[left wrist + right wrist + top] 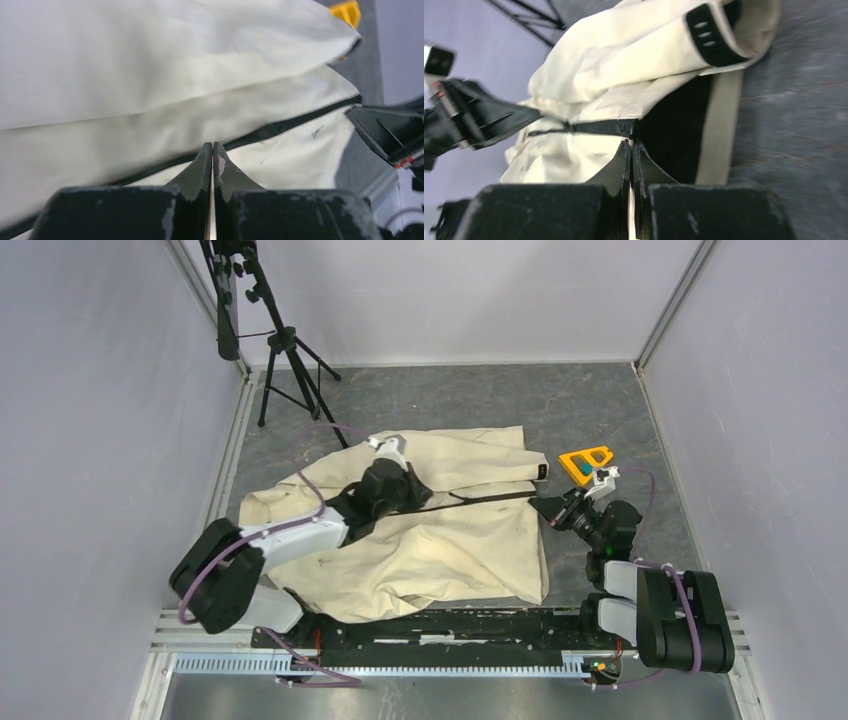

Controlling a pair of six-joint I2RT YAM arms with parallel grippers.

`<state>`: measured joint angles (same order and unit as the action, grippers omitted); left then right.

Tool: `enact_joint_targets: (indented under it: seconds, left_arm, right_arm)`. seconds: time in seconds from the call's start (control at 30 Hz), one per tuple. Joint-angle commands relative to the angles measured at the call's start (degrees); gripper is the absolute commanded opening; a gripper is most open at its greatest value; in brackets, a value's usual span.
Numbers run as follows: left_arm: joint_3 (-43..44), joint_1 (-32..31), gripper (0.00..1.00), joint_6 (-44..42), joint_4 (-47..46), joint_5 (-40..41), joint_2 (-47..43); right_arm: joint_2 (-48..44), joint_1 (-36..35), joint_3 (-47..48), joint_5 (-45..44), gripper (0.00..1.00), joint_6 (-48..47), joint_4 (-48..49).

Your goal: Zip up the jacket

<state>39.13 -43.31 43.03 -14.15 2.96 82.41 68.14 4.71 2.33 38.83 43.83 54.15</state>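
The cream jacket (450, 550) lies wrinkled on the grey table, its dark zipper line (480, 499) stretched taut between my two grippers. My left gripper (415, 503) is over the jacket's middle, shut with its tips just above the zipper (280, 129); the wrist view (213, 145) does not show what is pinched. My right gripper (546, 508) is at the hem end, shut on the jacket's edge where the zipper (599, 127) ends, as the wrist view (631, 142) shows. A black tab (711, 35) sits on a nearby fold.
A yellow object (585, 462) lies on the table just beyond my right gripper, also in the left wrist view (346, 11). A black tripod (285, 350) stands at the back left. White walls close in the table on three sides.
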Motion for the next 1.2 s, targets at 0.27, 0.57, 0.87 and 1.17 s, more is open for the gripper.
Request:
enact_joint_targets:
  seconds: [0.27, 0.57, 0.87, 1.17]
  left_arm:
    - [-0.3, 19.4, 0.02, -9.5, 22.9, -0.2, -21.9]
    - [14.7, 6.9, 0.76, -11.7, 17.0, -30.1, 0.6]
    - [26.2, 3.8, 0.7, -12.4, 25.2, -27.9, 16.2]
    - [30.0, 3.2, 0.67, -12.3, 25.7, -29.5, 22.1]
  right_arm:
    - [-3.6, 2.7, 4.3, -5.6, 0.0, -8.0, -10.3]
    - [-3.9, 1.4, 6.2, -0.8, 0.0, -10.4, -10.1]
    - [-3.2, 1.3, 6.1, 0.0, 0.0, -9.4, -8.1]
    - [-3.0, 1.3, 6.0, 0.5, 0.0, -8.8, -7.5]
